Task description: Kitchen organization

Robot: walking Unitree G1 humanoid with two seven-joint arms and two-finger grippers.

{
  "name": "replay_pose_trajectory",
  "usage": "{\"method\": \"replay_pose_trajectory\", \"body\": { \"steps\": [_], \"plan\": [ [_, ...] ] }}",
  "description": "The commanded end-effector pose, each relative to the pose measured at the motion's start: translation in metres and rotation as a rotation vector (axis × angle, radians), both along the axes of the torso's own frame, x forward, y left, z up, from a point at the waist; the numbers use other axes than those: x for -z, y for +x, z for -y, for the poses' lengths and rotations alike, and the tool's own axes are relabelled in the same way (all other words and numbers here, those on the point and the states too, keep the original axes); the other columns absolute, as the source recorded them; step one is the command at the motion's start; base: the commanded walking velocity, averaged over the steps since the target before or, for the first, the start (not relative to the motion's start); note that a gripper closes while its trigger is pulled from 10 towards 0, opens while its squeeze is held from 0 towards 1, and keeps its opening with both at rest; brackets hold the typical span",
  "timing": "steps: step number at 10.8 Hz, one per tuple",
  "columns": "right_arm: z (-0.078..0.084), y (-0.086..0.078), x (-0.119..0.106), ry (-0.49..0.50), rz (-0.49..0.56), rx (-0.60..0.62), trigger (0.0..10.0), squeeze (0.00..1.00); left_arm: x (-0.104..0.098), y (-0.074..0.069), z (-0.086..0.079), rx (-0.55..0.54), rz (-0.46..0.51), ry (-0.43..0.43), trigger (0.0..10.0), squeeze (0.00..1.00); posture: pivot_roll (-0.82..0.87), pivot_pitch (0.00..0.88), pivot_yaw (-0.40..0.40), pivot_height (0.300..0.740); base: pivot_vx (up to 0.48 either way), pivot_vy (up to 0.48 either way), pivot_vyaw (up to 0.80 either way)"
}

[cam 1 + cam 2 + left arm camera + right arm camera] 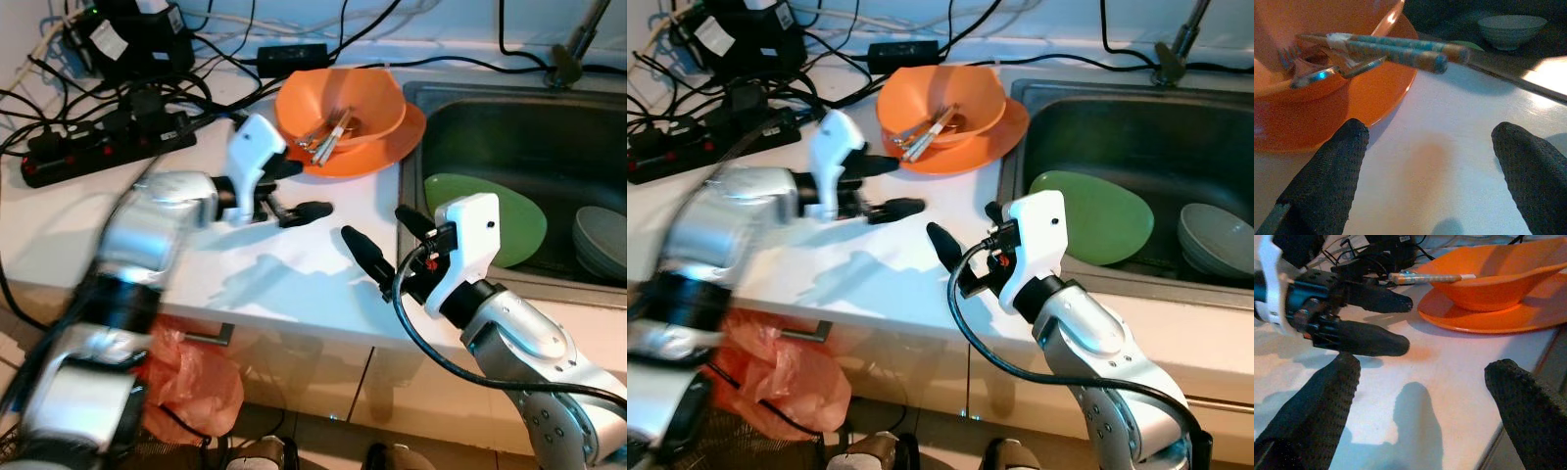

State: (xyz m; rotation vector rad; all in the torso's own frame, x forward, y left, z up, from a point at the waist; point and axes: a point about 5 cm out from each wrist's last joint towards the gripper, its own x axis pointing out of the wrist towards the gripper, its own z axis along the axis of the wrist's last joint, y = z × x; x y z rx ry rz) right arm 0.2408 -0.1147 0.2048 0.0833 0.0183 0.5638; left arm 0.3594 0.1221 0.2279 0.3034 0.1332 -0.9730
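Right now, the left gripper (297, 187) hangs just above the white kitchen counter (294, 264), with its two black fingers apart and nothing between them. It points past the front of the round orange bowl (343, 103), which sits on a flat orange plate (392, 147) near the back of the counter, just beside the sink. Inside the bowl lie some blue and orange patterned sticks (1400, 49) and a silver fork (1327, 73), with the sticks poking out over the rim toward the left gripper. The right gripper (382, 240) is close by over the front of the counter, and its fingers are wide apart too, holding nothing. The dark metal sink (519, 127) is on the robot's right. A big green plate (490, 220) leans inside it, and grey bowls (600, 240) are stacked next to that. A black power strip (98, 147) and many black cables (196, 69) lie on the counter's back left part. An orange plastic bag (191, 382) hangs below the counter's front.
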Motion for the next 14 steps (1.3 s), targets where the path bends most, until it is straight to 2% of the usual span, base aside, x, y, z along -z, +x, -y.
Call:
{"method": "replay_pose_trajectory", "body": {
  "steps": [1,3,7,9,10,14],
  "plan": [
    [-0.001,-0.004,-0.002,0.001,0.016,0.004,10.0,0.00,0.000,0.009,0.001,-0.036,0.019,0.006,10.0,0.00,-0.08,0.122,0.090,0.740,0.000,0.000,0.00],
    [0.003,-0.010,-0.002,-0.001,0.011,0.031,10.0,0.00,0.008,0.025,0.006,-0.111,0.032,-0.026,10.0,0.00,-0.11,0.145,0.091,0.740,0.000,0.000,0.00],
    [0.007,-0.015,0.000,-0.014,-0.008,0.051,10.0,0.00,0.006,0.043,0.020,-0.179,0.069,-0.065,10.0,0.00,-0.14,0.169,0.082,0.740,0.000,0.000,0.00],
    [0.007,-0.016,0.000,-0.017,-0.013,0.049,10.0,0.00,0.017,0.043,0.031,-0.161,0.007,-0.061,10.0,0.00,-0.15,0.179,0.083,0.740,0.000,0.000,0.00],
    [0.007,-0.016,0.000,-0.017,-0.015,0.048,10.0,0.00,0.030,0.041,0.038,-0.141,-0.071,-0.024,10.0,0.00,-0.15,0.181,0.087,0.740,0.000,0.000,0.00],
    [0.006,-0.017,0.000,-0.017,-0.021,0.049,10.0,0.00,0.051,0.032,0.034,-0.026,-0.222,0.083,10.0,0.00,-0.14,0.181,0.092,0.740,0.000,0.000,0.00]
  ]
}}
